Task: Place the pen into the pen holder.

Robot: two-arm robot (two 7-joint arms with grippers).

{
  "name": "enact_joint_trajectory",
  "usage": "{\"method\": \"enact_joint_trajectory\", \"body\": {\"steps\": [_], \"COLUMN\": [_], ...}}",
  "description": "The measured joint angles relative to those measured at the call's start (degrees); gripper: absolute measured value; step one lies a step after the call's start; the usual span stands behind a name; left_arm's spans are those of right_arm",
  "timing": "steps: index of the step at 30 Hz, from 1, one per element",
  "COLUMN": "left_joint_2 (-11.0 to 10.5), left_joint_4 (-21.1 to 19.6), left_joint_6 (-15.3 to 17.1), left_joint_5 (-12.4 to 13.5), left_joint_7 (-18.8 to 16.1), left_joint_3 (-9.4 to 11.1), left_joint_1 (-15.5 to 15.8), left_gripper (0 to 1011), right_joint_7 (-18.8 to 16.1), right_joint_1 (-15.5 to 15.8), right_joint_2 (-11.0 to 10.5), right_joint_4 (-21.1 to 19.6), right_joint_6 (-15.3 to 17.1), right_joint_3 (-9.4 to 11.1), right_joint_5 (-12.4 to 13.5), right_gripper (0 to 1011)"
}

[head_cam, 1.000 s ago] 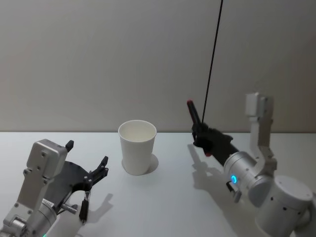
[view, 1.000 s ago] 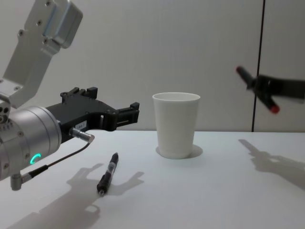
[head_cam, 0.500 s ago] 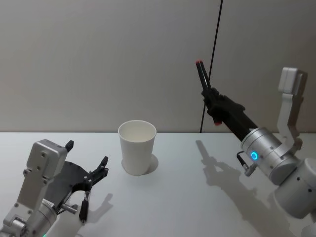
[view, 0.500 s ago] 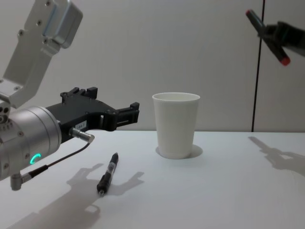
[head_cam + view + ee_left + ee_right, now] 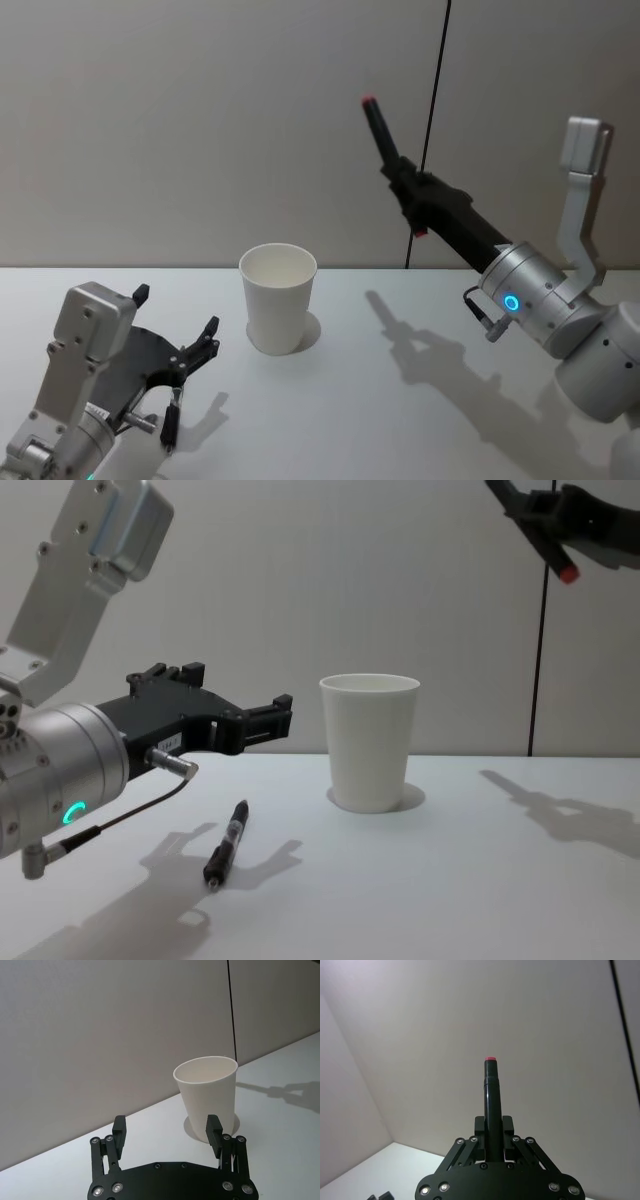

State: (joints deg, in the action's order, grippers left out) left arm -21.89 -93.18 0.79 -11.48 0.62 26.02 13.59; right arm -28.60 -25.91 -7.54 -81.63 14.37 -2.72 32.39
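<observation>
Since the right gripper (image 5: 398, 178), clamped on the pen (image 5: 376, 125), has risen toward the cup (image 5: 278, 297), lowering comes next; left gripper (image 5: 176, 311) idles, spread wide, at the table's (image 5: 400, 430) left edge.

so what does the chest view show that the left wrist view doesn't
Chest view: a black pen lying on the table near the left gripper, and the right gripper up high, shut on a red-tipped pen. Left wrist view: the left gripper's fingers seen spread apart, with the pen holder standing beyond the gap. Both: the upright white pen holder, the left gripper and the table.
</observation>
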Motion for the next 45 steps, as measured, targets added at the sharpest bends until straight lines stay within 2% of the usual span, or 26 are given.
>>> {"method": "enact_joint_trajectory", "body": {"steps": [9,17,32,45], "left_joint_2": [0.0,0.0,0.0,0.0], "left_joint_4": [0.0,0.0,0.0,0.0], "left_joint_6": [0.0,0.0,0.0,0.0], "left_joint_5": [0.0,0.0,0.0,0.0], "left_joint_7": [0.0,0.0,0.0,0.0], "left_joint_3": [0.0,0.0,0.0,0.0], "left_joint_1": [0.0,0.0,0.0,0.0], "left_gripper": [1004,1003,1004,1003], "right_joint_7": [-2.8,-3.5,-0.7,2.1], "right_joint_1": [-0.9,-1.6,-2.6,-4.5], "right_joint_2": [-0.1,0.7,3.6,6.2], "right_joint_4": [2.1,4.3,10.1,16.2], "right_joint_6": [-2.0,-5.9,-14.4,-19.6], "right_joint_3": [-2.3,-4.4,-8.0,-10.6], "right_joint_5": [0.0,-1.4,-5.6,-8.3], "right_gripper": [199,199,199,199]}}
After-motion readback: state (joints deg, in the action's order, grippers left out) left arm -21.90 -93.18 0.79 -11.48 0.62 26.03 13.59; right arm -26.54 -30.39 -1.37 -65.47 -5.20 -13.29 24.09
